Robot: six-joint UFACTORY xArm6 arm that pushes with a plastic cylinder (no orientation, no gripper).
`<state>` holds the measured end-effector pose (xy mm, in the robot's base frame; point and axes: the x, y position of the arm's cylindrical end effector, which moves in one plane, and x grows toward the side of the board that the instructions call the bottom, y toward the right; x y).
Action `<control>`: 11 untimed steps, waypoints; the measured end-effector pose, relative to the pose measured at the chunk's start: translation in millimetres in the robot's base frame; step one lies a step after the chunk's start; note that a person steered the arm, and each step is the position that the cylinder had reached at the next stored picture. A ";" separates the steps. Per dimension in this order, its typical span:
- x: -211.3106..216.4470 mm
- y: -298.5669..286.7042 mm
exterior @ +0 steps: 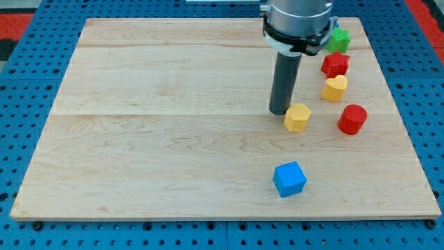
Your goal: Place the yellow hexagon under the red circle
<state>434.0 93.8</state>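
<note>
Dark rod comes straight down from a grey-and-black arm housing (297, 21) at the view's top, right of centre; rod stands upright, no tilt visible. My tip (280, 112) sits on the wooden counter (159, 139), just beside the yellow hexagon (297, 117), on the hexagon's left/upper-left edge; looks touching or nearly so, can't tell which. No jaws on this rig, just the rod, so nothing to be open or closed.

Yellow hexagon lies right of the board's centre, at mid height. Red circle (352, 119), a short cylinder, is to the hexagon's right at about the same height, near but apart w/ bare wood between. So the hexagon is level w/ the circle, on its left, not below it.

Other blocks: yellow heart (334, 88) above the gap between hexagon and circle; red star (335, 64) just above the heart, close to touching; green block (338, 39) above that near the board's top right corner, partly behind the arm housing, shape not clear. Blue cube (289, 178) is alone toward the view's bottom, below the hexagon, well apart from the rest.

Counter rests on a blue perforated base (28, 125); red patches show at the top corners. No brands, labels or writing can be read anywhere
</note>
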 end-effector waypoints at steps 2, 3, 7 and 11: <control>31.7 8.3; 34.8 13.0; 65.9 36.6; 97.2 3.5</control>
